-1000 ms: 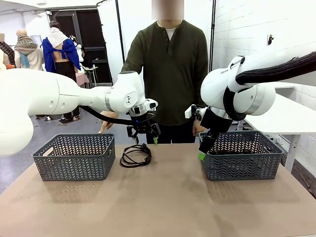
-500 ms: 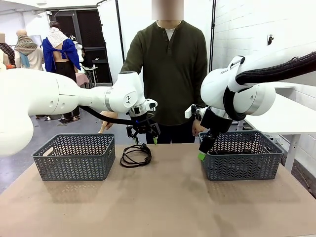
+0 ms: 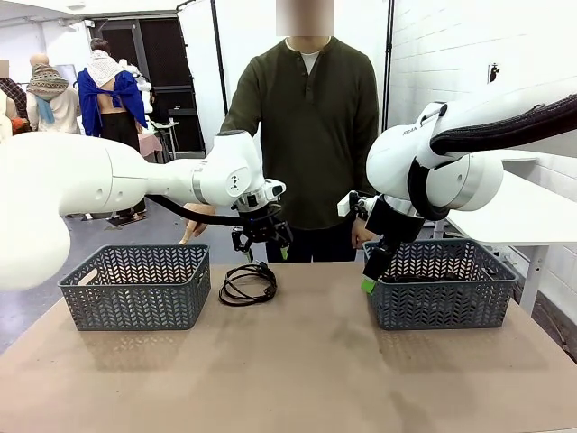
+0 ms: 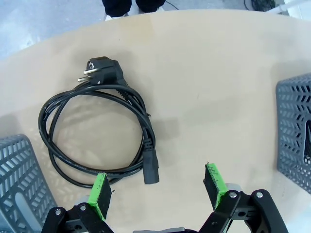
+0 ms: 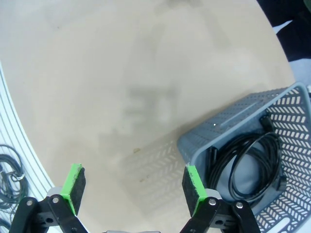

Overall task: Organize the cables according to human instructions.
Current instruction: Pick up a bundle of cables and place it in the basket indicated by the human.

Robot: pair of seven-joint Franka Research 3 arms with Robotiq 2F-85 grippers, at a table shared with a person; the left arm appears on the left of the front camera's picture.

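Observation:
One coiled black cable point(image 3: 248, 282) lies on the table between the two baskets, its round plug point(image 4: 99, 68) pointing to the left. My left gripper point(image 3: 267, 253) hovers open above the cable's right side. In the left wrist view the coil point(image 4: 97, 131) sits left of the open left gripper point(image 4: 157, 189), with the small connector end near the left finger point(image 4: 100, 194). My right gripper point(image 3: 370, 285) hangs open at the near left corner of the right basket point(image 3: 442, 298). Another black cable point(image 5: 248, 165) lies inside that basket point(image 5: 233, 111). The human point(image 3: 306, 126) stands at the far edge.
An empty-looking grey basket point(image 3: 135, 287) stands at the left, close beside the cable. One of the person's hands point(image 3: 191, 231) points down at the left basket. Bare tabletop point(image 3: 297, 361) fills the front and middle. A white table point(image 3: 527, 212) stands beyond the right basket.
The left gripper has barely moved over the cable. The right arm, the cable and the person have stayed put.

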